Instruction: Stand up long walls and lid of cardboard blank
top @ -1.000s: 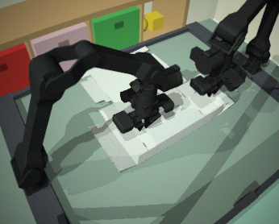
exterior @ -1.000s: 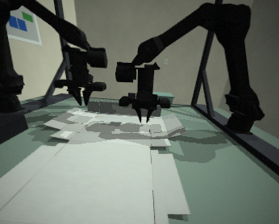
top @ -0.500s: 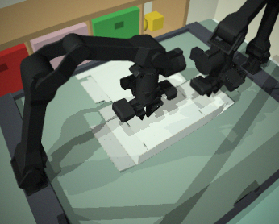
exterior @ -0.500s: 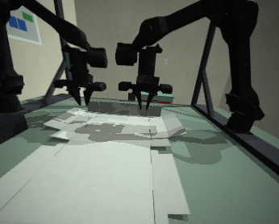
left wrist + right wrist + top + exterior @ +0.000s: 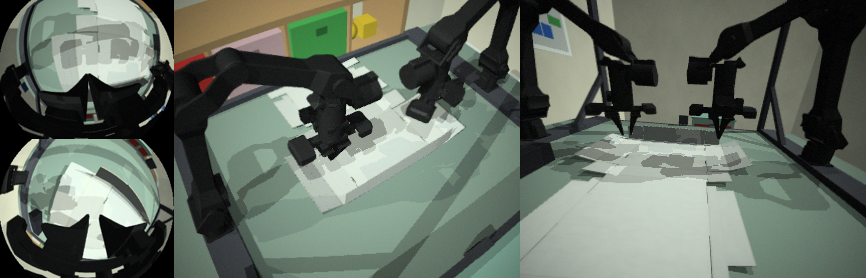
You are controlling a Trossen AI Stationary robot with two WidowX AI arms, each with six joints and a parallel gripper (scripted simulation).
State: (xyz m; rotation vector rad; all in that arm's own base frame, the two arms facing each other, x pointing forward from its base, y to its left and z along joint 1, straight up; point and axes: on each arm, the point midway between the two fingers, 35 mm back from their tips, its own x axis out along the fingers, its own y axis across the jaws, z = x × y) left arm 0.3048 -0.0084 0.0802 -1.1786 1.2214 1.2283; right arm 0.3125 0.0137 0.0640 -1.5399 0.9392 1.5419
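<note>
Left gripper [image 5: 336,153] [image 5: 719,137] [image 5: 88,74] shut, right gripper [image 5: 627,135] [image 5: 94,215] narrowly parted and empty, I have the white cardboard blank [image 5: 374,156] [image 5: 645,215] [image 5: 121,67] [image 5: 81,201] beneath both.

White cardboard blank [image 5: 374,162] [image 5: 655,220] [image 5: 115,69] [image 5: 88,201], one wall raised

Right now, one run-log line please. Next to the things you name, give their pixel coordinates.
left gripper [image 5: 336,154] [image 5: 719,138] [image 5: 88,74]: shut | right gripper [image 5: 421,118] [image 5: 627,135] [image 5: 94,216]: open | blank [image 5: 389,157] [image 5: 640,215] [image 5: 115,69] [image 5: 84,207]: one wall raised, large panel flat

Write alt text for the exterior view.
Pale cardboard blank on a green table, its far long wall raised; near that wall, the right arm's black tool is slightly open, the left arm's black tool shut.
</note>
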